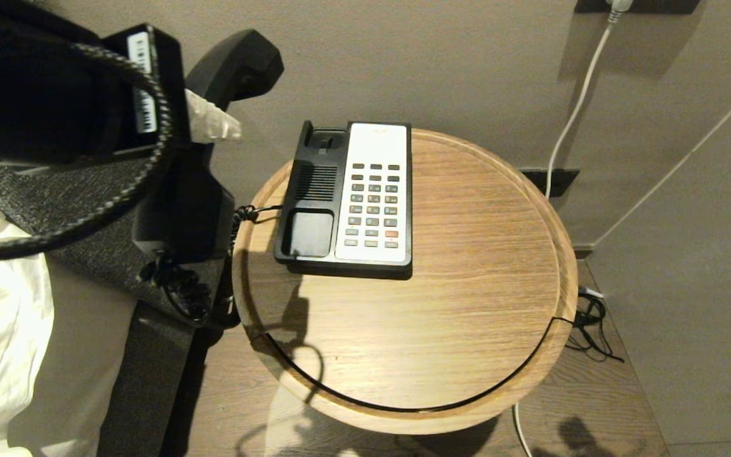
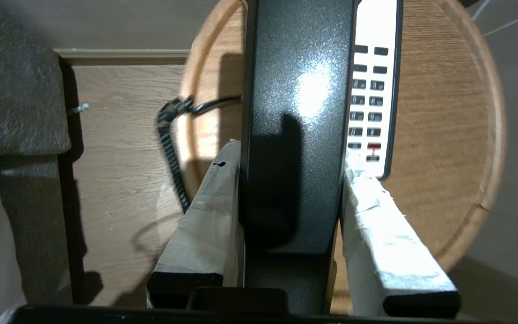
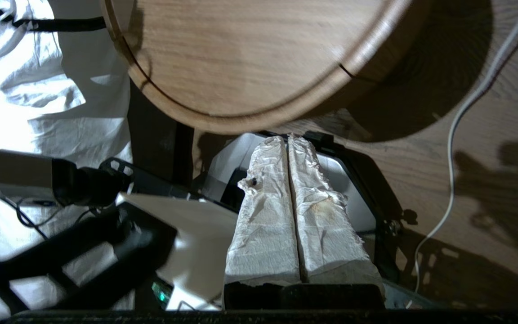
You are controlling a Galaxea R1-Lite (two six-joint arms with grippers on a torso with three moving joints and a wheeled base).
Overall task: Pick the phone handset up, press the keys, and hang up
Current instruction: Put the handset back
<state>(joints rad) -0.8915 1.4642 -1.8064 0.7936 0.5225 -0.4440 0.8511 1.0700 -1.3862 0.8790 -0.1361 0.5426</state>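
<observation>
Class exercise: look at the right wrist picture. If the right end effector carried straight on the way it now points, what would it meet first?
Probably the rim of the round wooden table, just beyond the right end effector, whose tips are pressed together. Depth is unclear, so it might pass beneath the rim.

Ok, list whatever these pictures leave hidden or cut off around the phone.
- Left hand: in the head view its own arm hides the grip on the phone handset.
- Keys: in the left wrist view the handset covers the leftmost column; labels too small in every view.
- Right hand: absent from the head view.
- Coiled cord: end lost in shadow.
</observation>
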